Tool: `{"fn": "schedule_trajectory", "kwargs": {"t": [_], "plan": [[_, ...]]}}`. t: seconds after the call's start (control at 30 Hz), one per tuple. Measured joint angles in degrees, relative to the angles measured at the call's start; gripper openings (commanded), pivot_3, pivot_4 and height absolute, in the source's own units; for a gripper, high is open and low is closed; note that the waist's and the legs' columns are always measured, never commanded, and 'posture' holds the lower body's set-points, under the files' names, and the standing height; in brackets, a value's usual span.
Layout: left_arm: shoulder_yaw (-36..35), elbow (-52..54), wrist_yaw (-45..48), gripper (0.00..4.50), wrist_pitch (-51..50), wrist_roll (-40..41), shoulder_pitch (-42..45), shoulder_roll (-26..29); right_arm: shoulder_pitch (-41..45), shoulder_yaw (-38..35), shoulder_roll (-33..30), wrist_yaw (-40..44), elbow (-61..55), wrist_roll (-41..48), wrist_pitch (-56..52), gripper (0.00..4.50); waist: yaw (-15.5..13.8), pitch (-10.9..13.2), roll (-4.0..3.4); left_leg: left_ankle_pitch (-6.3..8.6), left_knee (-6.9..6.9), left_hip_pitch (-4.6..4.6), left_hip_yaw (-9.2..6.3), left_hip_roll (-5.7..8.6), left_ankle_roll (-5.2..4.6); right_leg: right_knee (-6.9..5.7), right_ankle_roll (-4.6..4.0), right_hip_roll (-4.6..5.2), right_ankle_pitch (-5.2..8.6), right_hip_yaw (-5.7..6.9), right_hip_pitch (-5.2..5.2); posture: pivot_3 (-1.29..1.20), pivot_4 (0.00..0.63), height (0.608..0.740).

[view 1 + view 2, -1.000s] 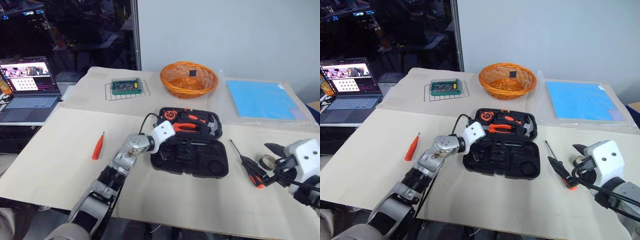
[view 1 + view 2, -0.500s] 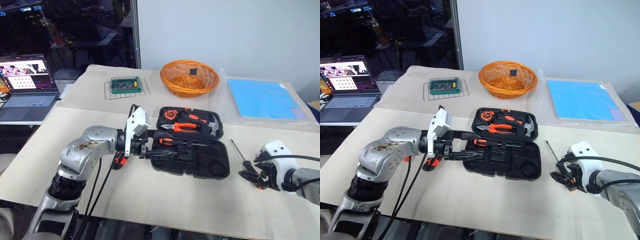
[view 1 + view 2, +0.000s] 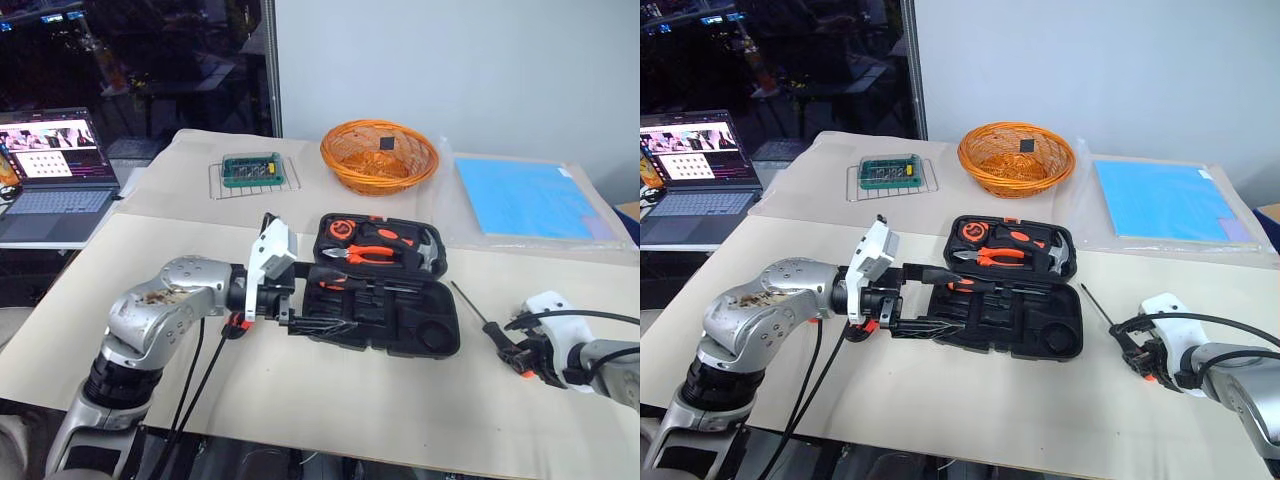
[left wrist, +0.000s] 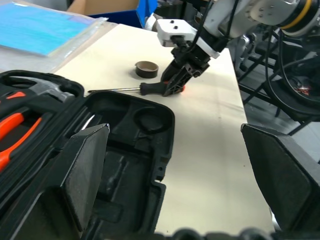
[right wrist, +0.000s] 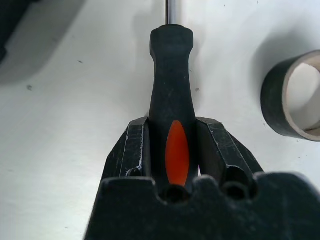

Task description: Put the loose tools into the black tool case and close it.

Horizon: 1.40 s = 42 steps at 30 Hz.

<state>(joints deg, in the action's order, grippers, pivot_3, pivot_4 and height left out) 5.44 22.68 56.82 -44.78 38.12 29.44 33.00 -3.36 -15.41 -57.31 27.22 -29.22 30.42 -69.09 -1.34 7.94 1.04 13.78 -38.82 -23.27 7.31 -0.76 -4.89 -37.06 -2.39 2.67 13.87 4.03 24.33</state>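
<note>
The right wrist view shows what the head views cannot: the right hand point(image 5: 172, 150) has its two fingers pressed against both sides of the long screwdriver point(image 5: 171, 95), on the black handle with its orange inlay, the steel shaft running away from the fingers. Just beside that hand lies one tape ring point(image 5: 295, 95) on the worktop point(image 5: 65, 100).

The left wrist view looks along the left hand point(image 4: 175, 165), whose two fingers stand far apart and hold nothing. Between them lies the near half of the open case point(image 4: 125, 150), and beyond it the right hand pinching the screwdriver handle against the worktop, with the tape ring just behind it.

The head views give the layout. The left hand point(image 3: 300, 305) hangs level at the case's left end, its fingertips over the case's near edge. One case point(image 3: 385, 285) lies open between the two hands; its far half carries pliers point(image 3: 375, 255), a hammer and a round orange tool. A small orange tool point(image 3: 237, 322) lies on the worktop under the left hand, mostly hidden by it, so I cannot tell which tool it is. The right hand point(image 3: 520, 352) sits well to the right of the case, low on the worktop. Behind the case stand one basket point(image 3: 378, 155), one green box point(image 3: 251, 169) on a wire rack, and one blue sheet point(image 3: 525, 197); one laptop point(image 3: 55, 170) sits far out on the left hand's side.
</note>
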Motion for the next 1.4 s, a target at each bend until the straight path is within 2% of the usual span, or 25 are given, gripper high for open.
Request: {"fn": "schedule_trajectory", "kwargs": {"t": [0.13, 0.2, 0.27, 0.33, 0.43, 0.53, 0.63, 0.73, 0.97, 1.2, 1.27, 1.3, 1.4], "plan": [[-2.0, 0.0, -2.1, 4.50, 3.0, -0.4, -1.8, -1.1, 5.1, -3.2, -0.2, 1.2, -5.3, 2.6, -2.0, 0.99, 0.9, 0.1, 0.05, 0.01, 0.01, 0.07, 0.00, 0.00, 0.00, -0.02, 0.01, -0.01, -0.01, -0.05, -0.01, 0.00, 0.150, 0.740], [-3.7, 0.5, -2.0, 4.50, 1.2, 1.9, -2.5, 1.0, 12.2, -0.5, -4.3, 3.0, -6.8, 3.2, -1.7, 0.99, 1.3, 0.3, -0.16, 0.00, 0.00, 0.08, 0.01, 0.00, 0.02, -0.05, 0.03, 0.00, -0.03, -0.07, 0.02, 0.00, 0.150, 0.740], [-5.9, 1.7, -1.8, 4.50, -0.3, 4.1, -3.5, 3.1, 17.7, 4.9, -10.3, 5.8, -6.2, 0.8, 1.8, 0.99, 1.2, 0.4, -0.16, 0.21, 0.07, 0.13, -0.02, -0.01, 0.42, -0.02, -0.02, -0.01, 0.00, -0.01, 0.05, 0.00, 0.150, 0.740], [-7.8, 3.4, -1.7, 4.50, -0.7, 5.8, -5.1, 4.7, 25.7, 14.2, -12.4, 10.1, -2.6, -4.3, 8.4, 0.99, 1.1, 0.4, -0.07, 0.20, 0.08, 0.13, -0.04, -0.01, 0.43, 0.01, -0.08, -0.01, 0.03, 0.01, 0.04, 0.00, 0.150, 0.740], [-8.9, 5.0, -1.5, 4.50, -1.1, 7.3, -7.2, 6.2, 33.6, 26.1, -9.8, 17.4, 3.4, -10.0, 17.5, 0.99, 1.0, 0.5, -0.03, -0.02, 0.06, 0.04, 0.05, 0.00, 0.43, 0.06, -0.08, 0.00, 0.04, -0.02, 0.09, 0.00, 0.150, 0.740], [-9.9, 5.9, -1.0, 4.50, -1.5, 7.8, -9.5, 9.0, 37.2, 36.4, -5.3, 25.0, 9.9, -16.4, 28.4, 0.99, 0.6, 0.5, 0.07, -0.13, 0.05, -0.05, 0.09, 0.00, 0.41, 0.09, -0.03, 0.01, 0.09, -0.02, 0.12, 0.00, 0.150, 0.740], [-11.0, 6.5, -0.9, 4.50, -1.5, 8.1, -11.1, 10.8, 39.0, 42.0, -1.4, 28.5, 18.7, -22.4, 36.9, 0.99, 0.4, 0.7, 0.09, -0.11, -0.01, -0.13, 0.17, 0.04, 0.37, 0.11, -0.01, 0.14, 0.07, -0.01, 0.14, 0.00, 0.150, 0.740], [-11.2, 7.7, -1.0, 4.50, -1.5, 8.6, -12.6, 11.6, 40.6, 42.6, -0.3, 31.8, 24.3, -26.1, 42.6, 0.99, 0.5, 0.8, 0.07, -0.09, -0.02, -0.10, 0.30, 0.12, 0.33, 0.08, -0.04, 0.35, 0.00, 0.04, 0.15, 0.00, 0.150, 0.740], [-12.1, 8.0, -1.0, 4.50, -0.3, 9.0, -14.3, 12.3, 40.8, 43.2, 0.0, 37.5, 28.5, -31.1, 49.9, 0.99, 0.7, 0.9, 0.11, 0.06, -0.01, 0.04, 0.31, 0.11, 0.64, 0.00, -0.15, 0.41, -0.06, 0.09, 0.10, 0.00, 0.150, 0.740], [-12.4, 8.0, -0.4, 4.50, 1.4, 8.9, -15.8, 12.8, 40.8, 42.1, 1.2, 40.2, 29.7, -33.7, 51.0, 0.99, 0.7, 0.9, 0.11, 0.11, 0.01, 0.06, 0.31, 0.11, 0.73, 0.00, -0.30, 0.44, -0.13, 0.11, 0.10, 0.00, 0.150, 0.740], [-12.4, 8.0, -0.3, 4.50, 1.9, 8.8, -15.9, 12.9, 40.9, 41.8, 2.1, 40.7, 29.9, -34.2, 50.3, 1.99, 0.7, 0.9, 0.11, 0.11, 0.01, 0.05, 0.31, 0.10, 0.73, 0.00, -0.32, 0.44, -0.14, 0.12, 0.10, 0.00, 0.150, 0.740], [-12.4, 8.0, -0.3, 4.50, 2.2, 8.7, -15.9, 13.1, 41.0, 41.6, 2.6, 41.0, 29.9, -34.4, 49.9, 2.19, 0.7, 0.9, 0.10, 0.11, 0.01, 0.06, 0.31, 0.11, 0.74, 0.00, -0.32, 0.44, -0.14, 0.12, 0.10, 0.00, 0.150, 0.740], [-12.4, 8.0, -0.4, 4.50, 2.3, 8.6, -15.8, 13.2, 41.1, 40.5, 4.0, 41.4, 30.0, -34.1, 49.0, 3.19, 0.7, 0.9, 0.10, 0.12, 0.01, 0.07, 0.30, 0.10, 0.75, -0.02, -0.34, 0.44, -0.14, 0.14, 0.10, 0.00, 0.150, 0.740]]}}
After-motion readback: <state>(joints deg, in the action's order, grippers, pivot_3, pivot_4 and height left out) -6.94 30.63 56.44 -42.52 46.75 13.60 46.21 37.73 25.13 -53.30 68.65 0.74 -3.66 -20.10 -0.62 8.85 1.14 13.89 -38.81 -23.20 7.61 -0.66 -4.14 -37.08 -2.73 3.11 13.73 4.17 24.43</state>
